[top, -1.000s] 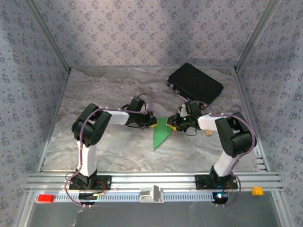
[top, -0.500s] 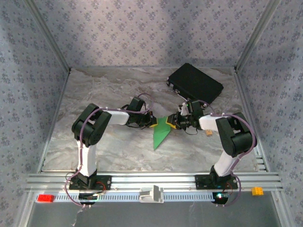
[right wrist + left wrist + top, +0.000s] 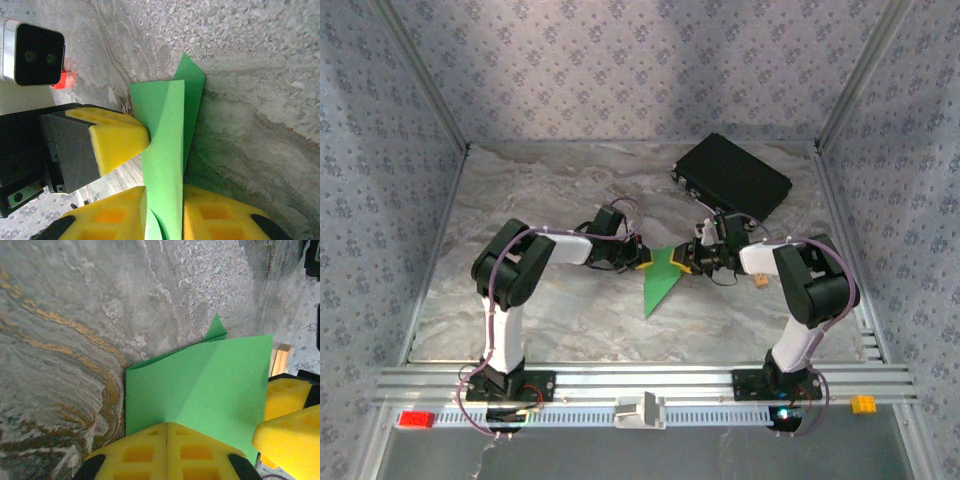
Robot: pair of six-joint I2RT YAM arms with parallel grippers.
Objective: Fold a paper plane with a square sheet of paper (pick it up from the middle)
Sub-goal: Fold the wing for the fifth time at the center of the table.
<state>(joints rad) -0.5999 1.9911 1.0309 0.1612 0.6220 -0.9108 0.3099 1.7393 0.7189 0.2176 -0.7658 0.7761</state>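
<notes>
The square sheet of paper (image 3: 662,281) is bright green and creased into a pointed shape, lying mid-table. My left gripper (image 3: 645,260) is shut, and its yellow pads (image 3: 166,424) meet on the sheet's (image 3: 200,385) left edge, pressing it to the table. My right gripper (image 3: 685,262) comes in from the right. In the right wrist view a raised flap of the sheet (image 3: 167,130) runs between its two yellow fingers (image 3: 164,192), which are still closing on it. The left gripper's pad (image 3: 120,135) presses the flap's far side.
A black case (image 3: 732,178) lies at the back right of the marble table (image 3: 540,190). A small wooden block (image 3: 761,281) sits by the right arm. A red block (image 3: 416,419) and an orange block (image 3: 863,404) rest on the front rail.
My right gripper has shifted slightly left onto the sheet's right edge and its jaws have narrowed around the raised flap. The left gripper has stayed put.
</notes>
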